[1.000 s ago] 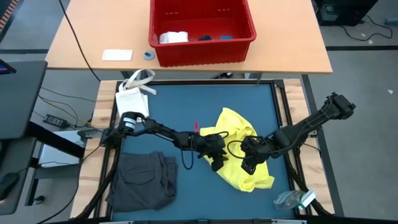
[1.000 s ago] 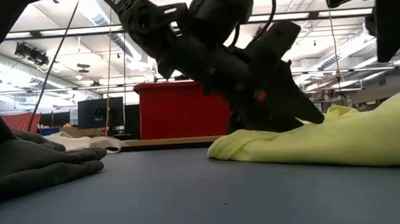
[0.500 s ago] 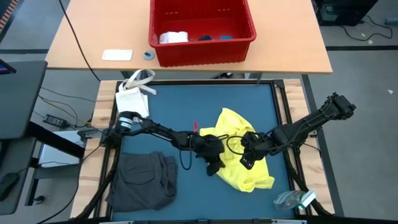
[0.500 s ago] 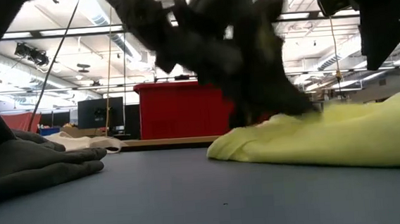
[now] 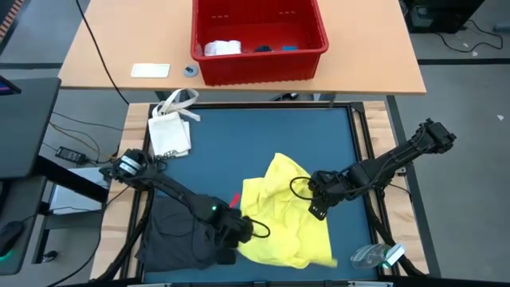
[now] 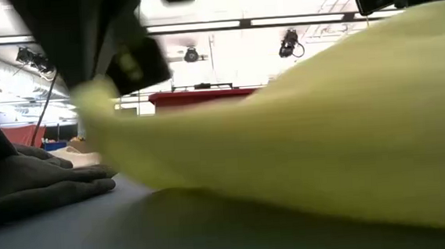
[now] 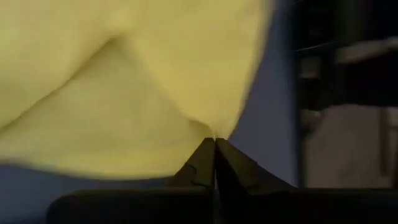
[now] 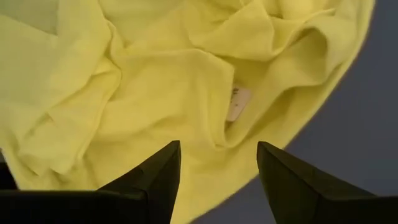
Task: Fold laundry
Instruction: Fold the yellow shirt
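The bright yellow T-shirt (image 5: 283, 219) lies crumpled on the blue mat, right of centre; in the low view the yellow T-shirt (image 6: 301, 127) fills most of the picture. My left gripper (image 5: 241, 231) is shut on its near-left edge, beside the dark grey garment (image 5: 179, 235), which lies flat at the mat's near-left corner. My right gripper (image 8: 217, 171) is open above the shirt's right part, near its neck label (image 8: 236, 102), touching nothing. A white cloth (image 5: 221, 48), a dark piece (image 5: 263, 48) and a small blue piece (image 5: 288, 48) lie in the red basket. My left gripper pinches an edge of the yellow T-shirt (image 7: 214, 132) between its two shut fingertips (image 7: 202, 165). The cloth fans out from the pinch and is drawn toward the table's near-left side. One layer or several, I cannot tell.
A red plastic basket (image 5: 259, 64) stands on the wooden table beyond the mat. A small white bag with strap handles (image 5: 170, 131) lies at the mat's far-left corner. A clear plastic item (image 5: 374, 257) sits at the near-right corner. Bare mat shows on the far side.
My left gripper has swept quickly toward the table's near-left, dragging the shirt's left part with it. The shirt has spread out toward the near-left; its right part under my right gripper has also slid that way.
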